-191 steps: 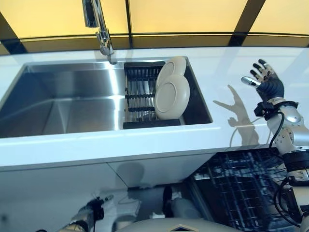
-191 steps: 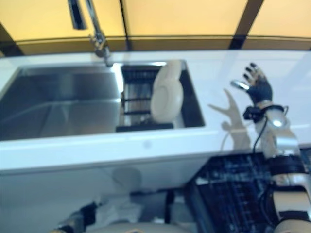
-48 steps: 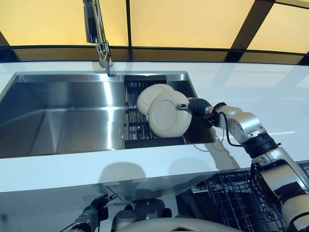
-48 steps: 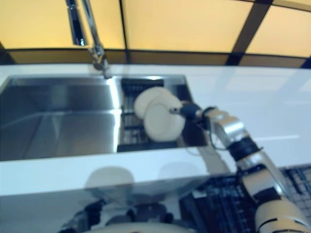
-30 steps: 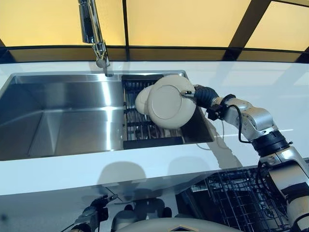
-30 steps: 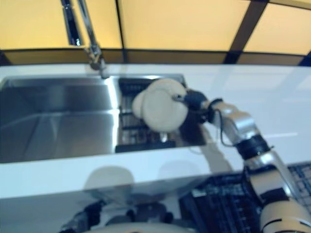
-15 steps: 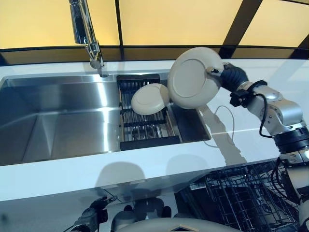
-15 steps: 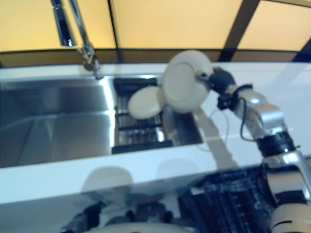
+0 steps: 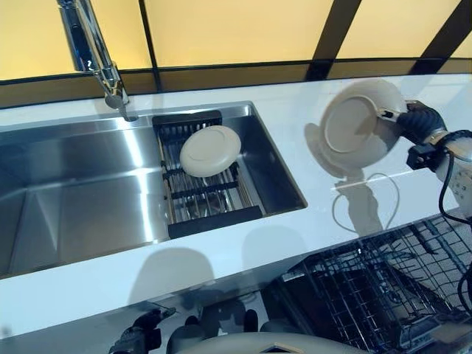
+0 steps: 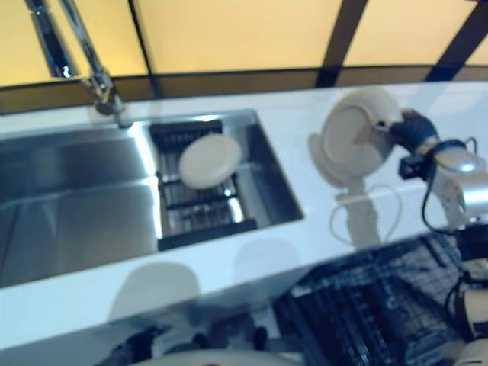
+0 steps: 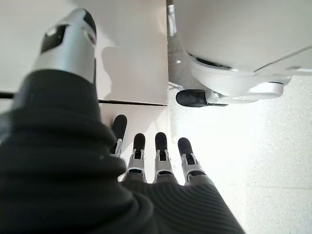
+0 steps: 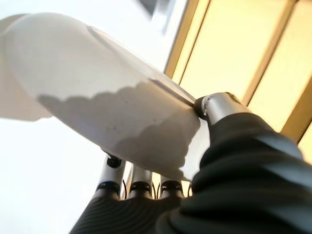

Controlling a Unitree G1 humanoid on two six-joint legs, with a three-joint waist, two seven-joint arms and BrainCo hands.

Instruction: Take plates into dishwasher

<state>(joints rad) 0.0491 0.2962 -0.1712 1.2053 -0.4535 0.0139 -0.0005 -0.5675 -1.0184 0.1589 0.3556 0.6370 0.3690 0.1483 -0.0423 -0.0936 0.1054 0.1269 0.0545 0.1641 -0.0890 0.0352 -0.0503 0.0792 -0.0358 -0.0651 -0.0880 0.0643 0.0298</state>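
Observation:
My right hand [image 9: 419, 122] is shut on a large cream plate [image 9: 359, 127], pinching its rim between thumb and fingers, and holds it on edge above the white counter [image 9: 310, 169], right of the sink. The same plate [image 12: 97, 92] fills the right wrist view, with my thumb [image 12: 219, 105] on its rim. A smaller cream plate [image 9: 210, 150] lies in the black dish rack [image 9: 199, 193] inside the sink. The open dishwasher's wire rack [image 9: 376, 284] lies below the counter at the lower right. My left hand [image 11: 156, 156] hangs low by the floor, fingers straight, empty.
A steel sink basin [image 9: 74, 199] takes up the left, with a tall tap [image 9: 99, 55] behind it. A dark sill and yellow window panes [image 9: 236, 29] run along the back. The white cabinet front [image 9: 88, 295] lies below the counter's edge.
My right hand has lifted the large plate out of the sink rack and carried it right, over the counter. The small plate stays in the rack. The camera has turned to the right.

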